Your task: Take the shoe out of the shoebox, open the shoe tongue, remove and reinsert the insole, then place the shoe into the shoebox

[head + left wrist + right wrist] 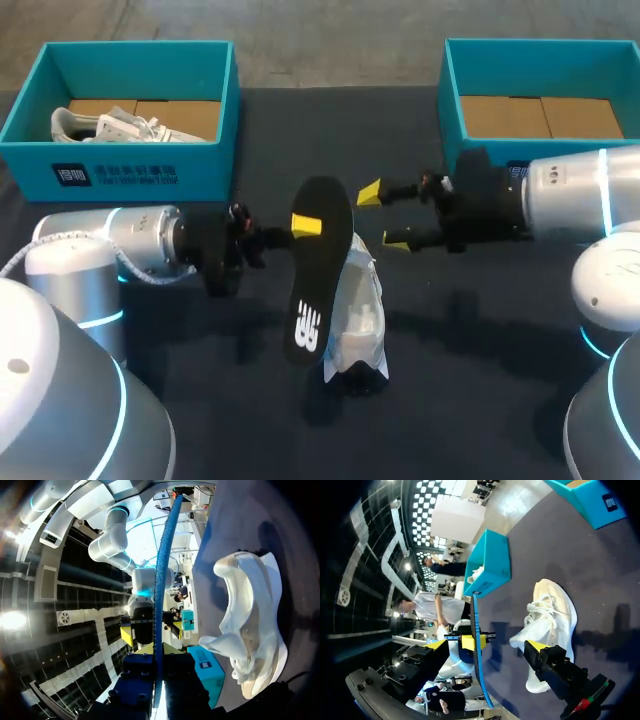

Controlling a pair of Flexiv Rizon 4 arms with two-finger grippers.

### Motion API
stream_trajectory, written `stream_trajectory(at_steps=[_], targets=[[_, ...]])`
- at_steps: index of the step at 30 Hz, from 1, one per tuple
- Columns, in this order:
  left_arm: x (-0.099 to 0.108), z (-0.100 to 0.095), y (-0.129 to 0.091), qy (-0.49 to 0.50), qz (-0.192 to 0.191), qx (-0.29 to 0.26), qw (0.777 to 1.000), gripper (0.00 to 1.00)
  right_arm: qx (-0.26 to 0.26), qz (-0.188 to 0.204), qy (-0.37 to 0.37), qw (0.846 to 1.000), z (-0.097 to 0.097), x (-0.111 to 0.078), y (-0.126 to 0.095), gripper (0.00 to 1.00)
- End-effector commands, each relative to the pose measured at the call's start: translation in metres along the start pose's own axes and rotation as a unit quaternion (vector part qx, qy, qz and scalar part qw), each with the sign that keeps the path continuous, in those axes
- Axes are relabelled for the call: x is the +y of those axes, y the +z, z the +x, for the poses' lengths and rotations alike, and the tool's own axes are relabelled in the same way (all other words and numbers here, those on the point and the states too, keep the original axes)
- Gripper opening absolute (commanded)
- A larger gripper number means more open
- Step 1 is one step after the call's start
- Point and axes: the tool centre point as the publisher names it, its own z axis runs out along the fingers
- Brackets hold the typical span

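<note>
Far left, the left box [120, 175], a teal card carton with straight walls, has a second shoe [110, 125] in it, white and laced, lying on a plain brown cardboard floor. Now the left arm, silver and rounded, comes in low from the side. The left end effector [303, 228] is clamped narrow on the insole [318, 290], one yellow tip showing against it. That insole is a long, thin, flat oval, matte black on the face with a white mark near its lower end, and it's up off the dark cloth-covered bench [470, 330], tilted. The left wrist view has it edge-on [161, 580], a slim blue strip running straight out from between the fingers.

Just beside and partly under the insole lies the shoe [362, 315], out of any box, on the bench: white, soft knit-looking upper, thick pale sole, the collar curling open in the left wrist view [250, 630].

Over to the right end effector [383, 218]: fingers spread wide, gripping nothing, near the insole's upper end. Its wrist view shows the insole's edge [479, 675] ahead, between the spread yellow tips.

Far right, the right box [452, 110], same teal, shows a brown cardboard floor.
</note>
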Motion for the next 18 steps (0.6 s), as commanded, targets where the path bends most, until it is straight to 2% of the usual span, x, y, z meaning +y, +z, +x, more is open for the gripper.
stream_trajectory(at_steps=[1, 10, 12, 18], targets=[[-0.019, -0.009, -0.005, -0.001, -0.012, 0.004, 1.0, 0.0, -0.044, -0.001, 0.003, 0.999, 0.001, -0.011, -0.022, 1.0], [-0.049, -0.016, -0.004, -0.012, -0.015, -0.001, 1.0, 0.0, -0.062, -0.011, 0.008, 0.998, -0.005, -0.037, -0.036, 1.0], [-0.063, -0.018, 0.0, -0.011, -0.004, -0.003, 1.0, 0.0, -0.072, -0.01, 0.01, 0.997, -0.006, -0.046, -0.038, 1.0], [-0.093, -0.017, 0.004, -0.025, -0.006, 0.0, 1.0, 0.0, -0.087, -0.012, 0.017, 0.996, -0.013, -0.066, -0.049, 1.0]])
